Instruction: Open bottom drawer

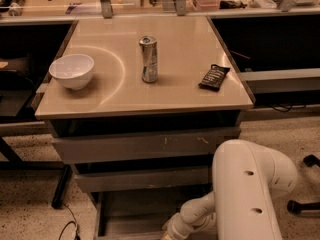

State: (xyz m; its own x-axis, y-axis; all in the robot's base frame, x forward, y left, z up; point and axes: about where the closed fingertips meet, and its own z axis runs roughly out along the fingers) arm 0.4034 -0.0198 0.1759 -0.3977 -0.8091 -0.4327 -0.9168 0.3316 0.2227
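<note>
Grey tray floor of the bottom drawer (pixel 145 211) shows beneath the middle front (pixel 142 179), so the drawer stands partly out at the foot of the cabinet, its own front cut off by the lower edge of the view. The gripper (pixel 169 232) sits low at that same edge, at the drawer's front and right of centre, on the end of the white arm (pixel 245 194) that bends down from the right. Whether it is open or closed I cannot tell, since the view ends there. I judge the pull half done, with travel likely left. To do it well, draw straight out along the slides, level and toward the base. The hold is off-centre and the front has no handle, so a sideways tug could rack the drawer or lose the hold. Go slowly: a jerk could rock the can (pixel 148 59), bowl (pixel 72 70) and packet (pixel 214 77) on the top.
</note>
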